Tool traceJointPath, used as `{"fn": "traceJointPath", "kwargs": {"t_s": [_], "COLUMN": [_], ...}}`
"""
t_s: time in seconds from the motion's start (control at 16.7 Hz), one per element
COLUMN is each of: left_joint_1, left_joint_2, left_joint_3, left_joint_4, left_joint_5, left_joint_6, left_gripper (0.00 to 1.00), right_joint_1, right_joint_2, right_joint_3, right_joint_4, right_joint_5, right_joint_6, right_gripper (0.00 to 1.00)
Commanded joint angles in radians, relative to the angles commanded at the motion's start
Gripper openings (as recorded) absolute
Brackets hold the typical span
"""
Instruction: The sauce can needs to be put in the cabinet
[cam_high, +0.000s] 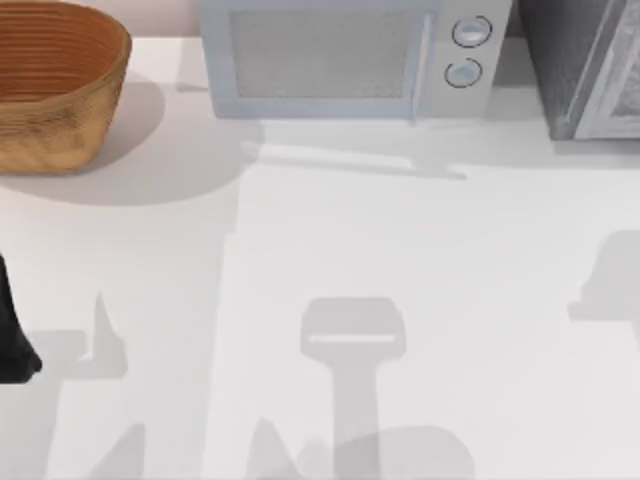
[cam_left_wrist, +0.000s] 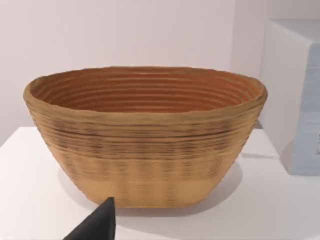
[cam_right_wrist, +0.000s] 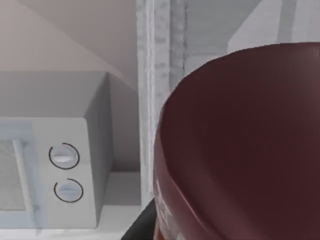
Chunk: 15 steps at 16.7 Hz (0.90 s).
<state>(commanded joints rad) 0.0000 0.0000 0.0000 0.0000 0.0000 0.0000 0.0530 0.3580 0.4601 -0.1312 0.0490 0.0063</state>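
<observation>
Sauce can (cam_right_wrist: 240, 145) close up at right wrist, beside cabinet (cam_right_wrist: 155, 75) frame, near microwave (cam_right_wrist: 55, 170); right hand grip: cannot tell.

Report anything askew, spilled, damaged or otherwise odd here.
Nothing stands out. The basket, microwave and cabinet stand upright along the table's far edge, and the sauce can looms close in the right wrist view, intact.

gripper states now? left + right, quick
Left gripper: parked at the table's left edge, facing the basket; cannot be told.
Right gripper: the sauce can sits close before its camera, near the cabinet; likely held, cannot be told.
</observation>
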Motion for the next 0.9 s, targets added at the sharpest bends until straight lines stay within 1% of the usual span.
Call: {"fn": "traceJointPath", "kwargs": {"t_s": [0.6, 0.78, 0.9], "left_joint_1": [0.0, 0.0, 0.0], "left_joint_2": [0.0, 0.0, 0.0], "left_joint_3": [0.0, 0.0, 0.0], "left_joint_4": [0.0, 0.0, 0.0], "left_joint_5": [0.0, 0.0, 0.0], "left_joint_6": [0.0, 0.0, 0.0], "left_gripper": [1.0, 1.0, 1.0], "right_joint_1": [0.089, 0.113, 0.125], "right_joint_2": [0.697, 0.854, 0.929], "right_joint_3": [0.968, 1.198, 1.309], "right_joint_4": [-0.277, -0.337, -0.364], "right_joint_5": [0.113, 0.135, 0.146], "right_joint_6": [0.004, 0.006, 0.008], "right_gripper": [0.0, 0.0, 0.0]}}
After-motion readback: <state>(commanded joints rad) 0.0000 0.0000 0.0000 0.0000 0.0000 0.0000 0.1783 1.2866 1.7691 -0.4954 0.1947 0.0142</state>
